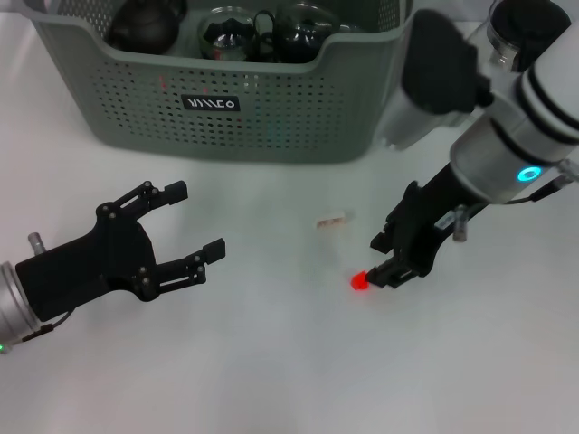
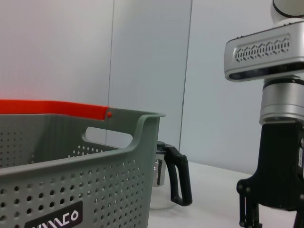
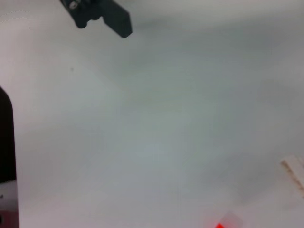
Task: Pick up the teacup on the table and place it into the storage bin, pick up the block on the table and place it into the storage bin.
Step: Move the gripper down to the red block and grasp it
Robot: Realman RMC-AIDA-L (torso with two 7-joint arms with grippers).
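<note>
Head view: right gripper (image 1: 378,264) low over the white desk (image 1: 289,362), fingers slightly open, the small red block (image 1: 360,281) lying on the desk right at the fingertips, not grasped. Just beside, toward the storage bin (image 1: 271,117), a small pale scrap (image 1: 333,221) on the desk. Left gripper (image 1: 197,221) well apart on the other side, hovering with fingers released, holding nothing. Dark teaware (image 1: 231,34) visible inside the bin, at the far edge of the desk; not possible to tell which piece is the teacup.

Left wrist view: perforated bin wall with black label (image 2: 54,221), an orange-red strip (image 2: 52,108) along the far rim, and behind the bin a glass teapot with black handle (image 2: 173,178). Right arm (image 2: 278,142) standing further off.

Right wrist view: only bare desk, a sliver of the red block (image 3: 219,225) at the edge, the pale scrap (image 3: 294,171), and one far finger (image 3: 107,14) of the left gripper.
</note>
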